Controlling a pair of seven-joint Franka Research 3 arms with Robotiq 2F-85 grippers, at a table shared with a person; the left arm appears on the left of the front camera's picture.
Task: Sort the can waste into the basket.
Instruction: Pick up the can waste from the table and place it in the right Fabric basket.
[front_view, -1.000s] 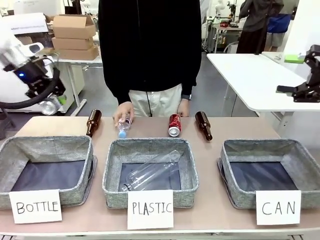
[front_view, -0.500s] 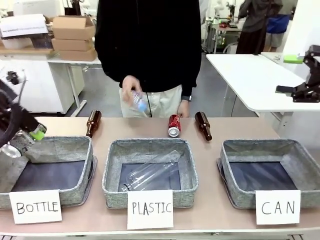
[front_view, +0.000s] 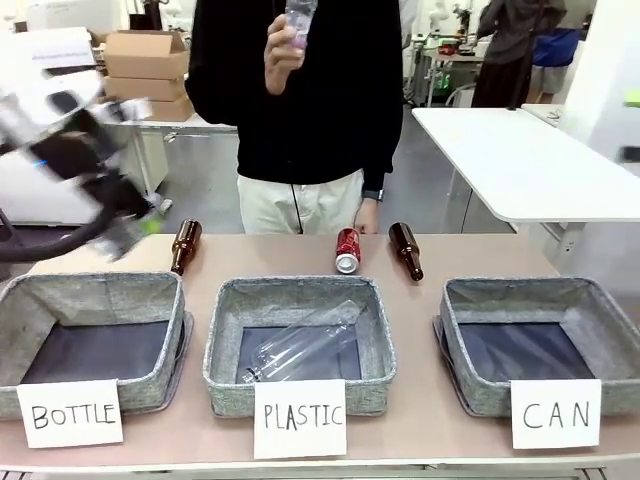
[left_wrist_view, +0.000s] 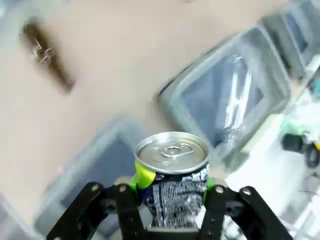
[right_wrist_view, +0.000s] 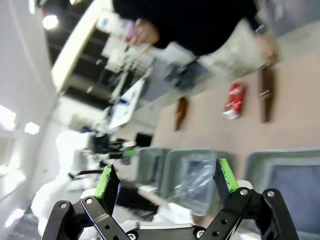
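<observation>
The silvery-grey can (left_wrist_view: 172, 192) with dark print stands upright between green pads, my left gripper (left_wrist_view: 172, 184) shut on it. In the front view that gripper (front_view: 128, 222) is a blur above the table's left rear, beside the BOTTLE basket. The red can (front_view: 348, 250) lies on its side at the table's far middle, also visible as the red can (right_wrist_view: 234, 100). The CAN basket (front_view: 520, 292) sits at front right, its dark bottom bare. My right gripper (right_wrist_view: 166, 179) is open, high above the table with nothing between its pads.
A person stands at the far side, one hand holding a small plastic bottle (front_view: 298, 15) up high. Brown bottles (front_view: 186, 245) (front_view: 405, 250) lie on either side of the red can. The PLASTIC basket (front_view: 225, 300) holds a clear bottle (front_view: 300, 345). The BOTTLE basket (front_view: 60, 290) is at front left.
My left arm has swung up from the table's left edge, still carrying the silvery can. The right gripper has left the front view. The person has lifted the plastic bottle high.
</observation>
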